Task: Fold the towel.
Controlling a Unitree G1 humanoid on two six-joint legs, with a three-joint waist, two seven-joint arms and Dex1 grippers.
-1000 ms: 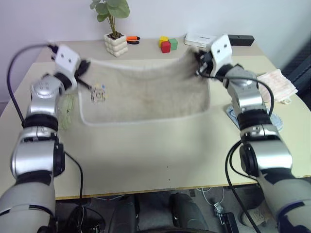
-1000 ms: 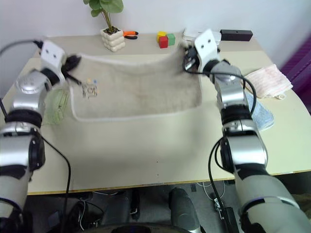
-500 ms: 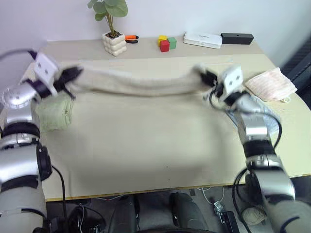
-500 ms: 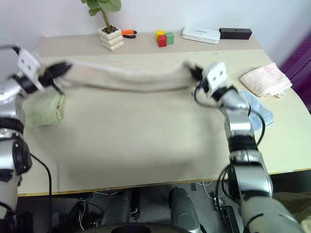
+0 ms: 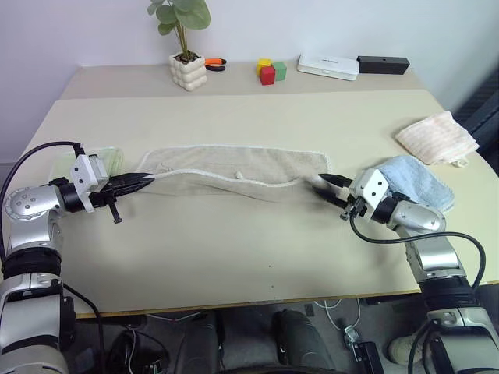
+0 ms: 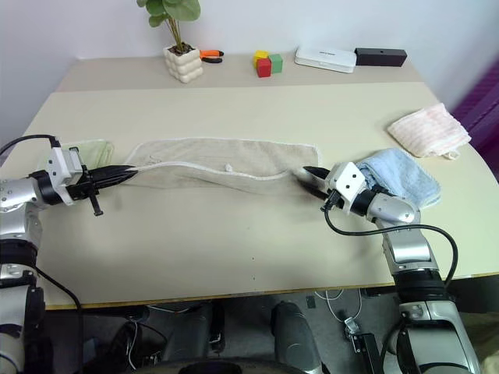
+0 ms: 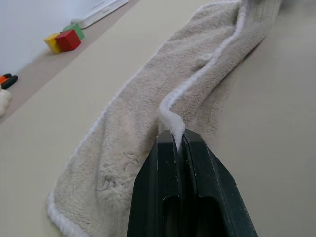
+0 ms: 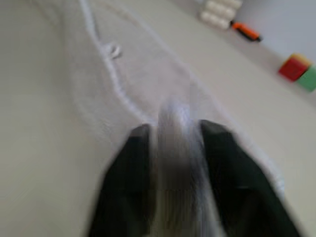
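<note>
MOVED: I've brought the towel (image 5: 234, 170) down from mid-air; it lies doubled lengthwise mid-table | LEFT: left gripper (image 7: 177, 143) clamped on its white edging | RIGHT: right gripper (image 5: 327, 188) jaws parting around the corner | RISK: uneven release may skew the fold.

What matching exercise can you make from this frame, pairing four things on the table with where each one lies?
Things:
1. beige towel
2. pink towel
3. blue cloth
4. potted plant

Places:
A. far side of the table, beside the orange-handled tool
B. right edge of the table, behind the blue cloth
C. stretched in a long folded strip between the left gripper and the right gripper
D. under the right arm, just behind its gripper

Pairs: 1-C, 2-B, 3-D, 4-A
</note>
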